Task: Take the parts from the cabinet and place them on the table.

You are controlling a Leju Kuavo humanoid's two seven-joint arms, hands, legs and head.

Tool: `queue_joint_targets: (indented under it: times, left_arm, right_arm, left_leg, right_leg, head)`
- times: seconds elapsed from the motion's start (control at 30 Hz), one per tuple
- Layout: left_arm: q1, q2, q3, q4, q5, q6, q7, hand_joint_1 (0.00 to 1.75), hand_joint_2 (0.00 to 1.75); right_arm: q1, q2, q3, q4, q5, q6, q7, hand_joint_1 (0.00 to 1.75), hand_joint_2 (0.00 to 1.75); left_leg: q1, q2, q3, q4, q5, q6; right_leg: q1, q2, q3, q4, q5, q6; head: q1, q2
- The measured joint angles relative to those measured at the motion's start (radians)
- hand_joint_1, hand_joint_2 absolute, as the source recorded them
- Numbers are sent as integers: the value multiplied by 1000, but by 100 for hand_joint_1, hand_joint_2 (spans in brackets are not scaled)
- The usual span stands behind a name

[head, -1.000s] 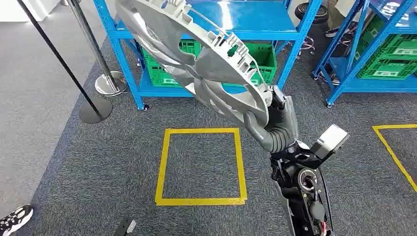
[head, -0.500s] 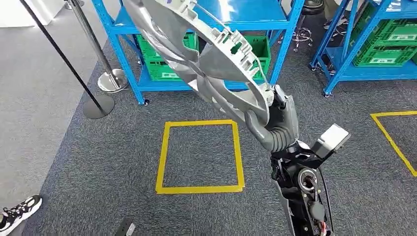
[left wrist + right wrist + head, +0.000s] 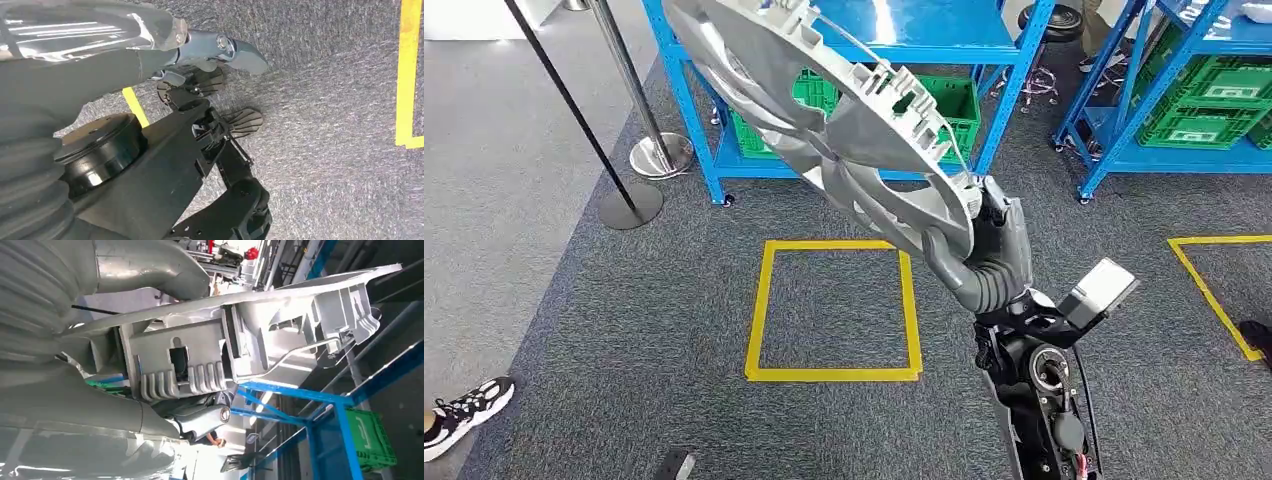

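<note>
Right hand point(image 3: 989, 245) grips silver wheel cover point(image 3: 824, 110), raised before blue rack point(image 3: 944, 45); I cannot judge left hand point(image 3: 65, 75).

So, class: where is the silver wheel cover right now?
In the head view, the silver wheel cover is held up by the right robot hand, tilted, above the yellow floor square and before the blue rack.

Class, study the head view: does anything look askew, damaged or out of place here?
Nothing looks damaged or spilled. The large silver wheel cover is tilted steeply, but the right hand grips its lower rim. The green crates sit squarely in the blue shelving, and the yellow floor square is intact.
</note>
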Motion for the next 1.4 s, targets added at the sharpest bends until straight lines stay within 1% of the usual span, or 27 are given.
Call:
queue_joint_targets:
  times: [0.07, 0.17, 0.23, 0.27, 0.3, 0.37, 0.43, 0.47, 0.53, 0.57, 0.6, 0.73, 0.77, 0.83, 0.9, 0.93, 0.97, 1.03, 1.07, 1.1, 1.13, 1.23, 1.27, 1.3, 1.33, 1.37, 1.4]
  left_arm:
    - [0, 2, 0, 0, -1, 0, 0, 0, 175]
    - [0, 3, 0, 0, -5, -1, 0, 0, 175]
    - [0, 3, 0, 0, -6, -3, 0, 0, 175]
    - [-1, 3, 0, 0, -6, -4, 0, 0, 175]
    - [-1, 3, 0, 0, -6, -4, 0, 0, 175]
    - [0, 2, 0, 0, -7, -6, 0, 0, 175]
    - [0, 2, 0, 0, -7, -7, 0, 0, 175]
    - [0, 2, 0, 0, -7, -8, 0, 0, 175]
    - [0, 1, 0, 0, -7, -8, 0, 0, 175]
    - [0, 0, 0, 0, -7, -8, 0, 0, 175]
    - [0, 0, 0, 0, -7, -8, 0, 0, 175]
    - [-2, 0, 0, 0, -7, -10, 0, 0, 175]
    - [-2, 1, 0, 0, -7, -10, 0, 0, 175]
    - [-1, 0, 0, 0, -7, -11, -1, 0, 175]
    - [3, 1, 0, 1, -7, -12, -1, 0, 175]
    - [4, 1, 0, 1, -7, -13, -1, 0, 175]
    - [6, 1, 0, 1, -7, -13, -2, 0, 175]
    - [5, 1, 0, 1, -7, -14, -1, 0, 175]
    - [5, 1, 0, 1, -7, -14, -1, 0, 175]
    - [5, 2, 0, 1, -7, -14, -1, 0, 175]
    - [5, 2, 0, 1, -8, -14, -1, 0, 175]
    - [5, 2, 0, 0, -9, -14, 0, 0, 175]
    - [3, 0, 0, 0, -9, -14, 0, 0, 175]
    - [1, 3, 2, 0, -9, -13, 0, 0, 175]
    - [0, 1, 2, 0, -10, -13, 0, 0, 175]
    - [2, 0, 2, 1, -12, -13, 0, 0, 175]
    - [4, 0, 2, 1, -15, -13, 2, 0, 175]
  right_arm:
    - [1, 0, 0, 0, 0, 2, 0, 175, 175]
    - [6, 2, 0, 0, -6, 15, 0, 175, 175]
    - [11, 2, 0, -1, -8, 22, -2, 175, 175]
    - [12, 1, 0, -2, -9, 25, -3, 175, 175]
    - [13, 1, 0, -2, -9, 28, -4, 175, 175]
    - [16, 0, 2, -2, -8, 30, -7, 175, 175]
    - [23, -1, 2, -2, -5, 30, -7, 175, 175]
    - [26, -2, 2, -2, -4, 30, -7, 175, 175]
    - [26, -2, 2, -2, -3, 30, -7, 175, 175]
    - [25, -2, 2, -3, -3, 30, -7, 175, 175]
    - [23, -2, 2, -4, -3, 30, -7, 175, 175]
    - [23, -2, 1, -5, -2, 30, -9, 175, 175]
    - [23, -1, 1, -5, -2, 30, -9, 175, 175]
    - [20, 2, 0, -5, -1, 31, -10, 175, 175]
    - [21, 5, 1, -5, 1, 35, -10, 175, 175]
    - [21, 5, 0, -4, 2, 36, -10, 175, 175]
    - [21, 5, 0, -3, 3, 38, -10, 175, 175]
    - [20, 5, -1, -3, 5, 42, -9, 175, 175]
    - [18, 5, -1, -3, 6, 45, -9, 175, 175]
    - [15, 7, -1, -3, 6, 46, -9, 175, 175]
    - [10, 8, 0, -3, 6, 46, -9, 175, 175]
    - [8, 9, 0, -2, 6, 46, -10, 175, 175]
    - [7, 7, 0, -2, 7, 46, -10, 175, 175]
    - [8, 6, 0, -2, 7, 46, -10, 175, 175]
    - [3, 5, 1, 0, 7, 46, -10, 175, 175]
    - [2, 6, 2, 2, 7, 46, -10, 175, 175]
    - [3, 6, 3, 3, 7, 46, -10, 175, 175]
  left_leg:
    - [-5, -1, -7, 7, 1, 3]
    - [-6, -2, -20, 14, 4, 8]
    - [-6, 0, -19, 8, 13, 17]
    - [5, 8, -18, 0, 23, 24]
    - [4, 11, -22, -1, 26, 28]
    - [3, 23, -29, 0, 28, 31]
    - [2, 36, -35, 2, 30, 29]
    - [2, 42, -36, 4, 30, 29]
    - [4, 58, -36, 9, 27, 23]
    - [4, 63, -36, 14, 23, 17]
    - [-1, 70, -37, 18, 19, 10]
    - [-2, 98, -40, 20, 20, -14]
    - [3, 83, -45, 24, 10, -24]
    - [7, 16, -78, 107, -54, -32]
    - [8, 2, -158, 284, -134, -35]
    - [8, 2, -185, 340, -148, -35]
    - [8, 2, -186, 343, -137, -35]
    - [11, -4, -124, 220, -63, -32]
    - [14, -24, -71, 118, -17, -30]
    - [18, -84, -30, 36, 0, -27]
    - [21, -110, -21, 16, -9, -28]
    - [11, -77, -23, 28, -3, -17]
    - [20, -59, -24, 19, 5, -6]
    - [19, -43, -23, 17, 10, 1]
    - [19, -30, -26, 17, 12, 6]
    - [16, -13, -28, 17, 12, 7]
    - [14, 3, -30, 17, 13, 8]
  right_leg:
    - [-4, 0, -2, -4, 9, 13]
    - [-5, 0, -11, -4, 15, 22]
    - [-5, 4, -12, -9, 22, 31]
    - [-8, 6, -22, 1, 10, 31]
    - [-6, 6, -39, 39, -29, 31]
    - [-7, 6, -103, 211, -123, 34]
    - [-7, 6, -149, 350, -177, 35]
    - [-7, 6, -134, 342, -170, 34]
    - [-7, -3, -31, 181, -110, 27]
    - [-7, -28, 33, 75, -78, 23]
    - [3, -67, 54, 34, -105, 17]
    - [7, -22, 42, 37, -90, -7]
    - [-3, -14, 42, 32, -84, -16]
    - [-5, 1, 38, 32, -80, -26]
    - [-4, 21, 29, 33, -75, -31]
    - [-4, 32, 26, 33, -73, -31]
    - [-4, 44, 24, 33, -70, -30]
    - [-4, 66, 23, 33, -66, -25]
    - [-5, 78, 23, 34, -64, -22]
    - [-6, 89, 21, 35, -61, -18]
    - [2, 99, 14, 39, -59, -12]
    - [-11, 131, 2, 31, -42, 13]
    - [-10, 146, -3, 30, -38, 20]
    - [-5, 106, -16, 47, -55, 21]
    - [-3, 59, -40, 100, -93, 23]
    - [-3, 32, -76, 184, -136, 27]
    - [-3, 20, -113, 270, -173, 29]
  head:
    - [-1, 0]
    - [-1, 0]
    - [-2, 0]
    - [-1, 0]
    - [2, 0]
    - [4, 0]
    - [5, 0]
    - [4, 0]
    - [5, 0]
    - [5, 0]
    - [5, 0]
    - [3, 0]
    - [4, 0]
    - [0, 0]
    - [-1, 0]
    - [-1, 0]
    - [0, 0]
    - [-1, 0]
    - [-1, 0]
    - [-1, 0]
    - [1, 0]
    - [1, 0]
    - [0, 0]
    - [2, 0]
    - [16, 0]
    - [17, 0]
    - [17, 0]
